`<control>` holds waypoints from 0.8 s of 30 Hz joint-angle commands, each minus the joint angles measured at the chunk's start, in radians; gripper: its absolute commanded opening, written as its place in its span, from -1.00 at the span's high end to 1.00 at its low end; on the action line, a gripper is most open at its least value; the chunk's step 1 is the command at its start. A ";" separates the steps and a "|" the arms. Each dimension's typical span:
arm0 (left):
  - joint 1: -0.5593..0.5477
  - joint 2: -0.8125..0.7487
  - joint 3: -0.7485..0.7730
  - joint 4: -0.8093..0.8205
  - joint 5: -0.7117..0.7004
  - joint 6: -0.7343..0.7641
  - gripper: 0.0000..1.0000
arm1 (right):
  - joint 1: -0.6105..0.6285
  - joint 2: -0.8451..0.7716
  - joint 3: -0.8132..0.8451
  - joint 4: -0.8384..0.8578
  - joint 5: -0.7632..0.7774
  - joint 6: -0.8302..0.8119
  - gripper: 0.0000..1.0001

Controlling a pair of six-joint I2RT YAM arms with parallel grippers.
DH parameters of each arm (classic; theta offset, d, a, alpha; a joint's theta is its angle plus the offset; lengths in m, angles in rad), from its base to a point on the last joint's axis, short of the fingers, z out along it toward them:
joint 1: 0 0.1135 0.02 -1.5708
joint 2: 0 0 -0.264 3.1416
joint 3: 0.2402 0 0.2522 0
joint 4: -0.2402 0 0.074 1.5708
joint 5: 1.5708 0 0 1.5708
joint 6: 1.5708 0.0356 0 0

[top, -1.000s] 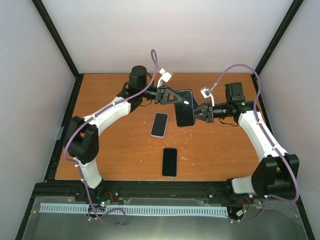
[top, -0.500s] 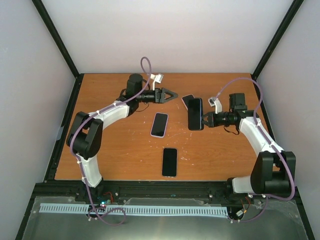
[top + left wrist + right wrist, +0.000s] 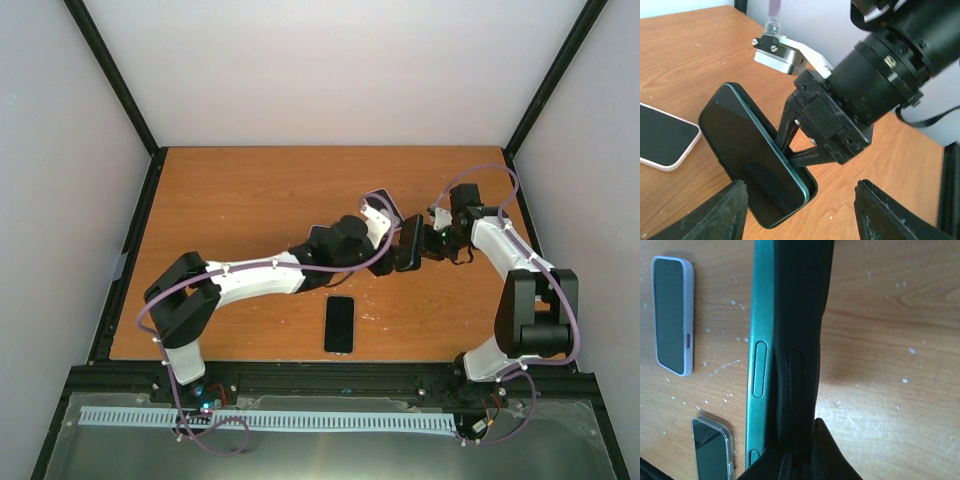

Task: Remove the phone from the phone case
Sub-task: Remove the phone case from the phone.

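The right gripper (image 3: 799, 460) is clenched on one edge of the black phone case (image 3: 800, 330). It holds the case tilted above the table (image 3: 230, 200), right of centre in the top view. The teal-edged phone (image 3: 759, 365) sits in the case, and a thin dark gap shows between their sides low in the right wrist view. The left gripper (image 3: 800, 197) is released, its fingers (image 3: 722, 212) spread toward the bottom corners of its own view. The case's lower end lies between them, touching neither. A pale-cased phone (image 3: 662, 137) lies flat at that view's left edge. A clear-cased phone (image 3: 339, 323) lies below centre in the top view.
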 commanded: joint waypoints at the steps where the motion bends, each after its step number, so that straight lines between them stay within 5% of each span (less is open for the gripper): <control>1: -0.055 0.027 -0.003 0.016 -0.233 0.128 -0.15 | -0.003 0.019 0.040 -0.068 0.010 0.077 0.94; 24: -0.125 0.242 0.047 0.120 -0.157 0.153 -0.11 | -0.003 0.077 0.037 -0.067 -0.012 0.161 0.94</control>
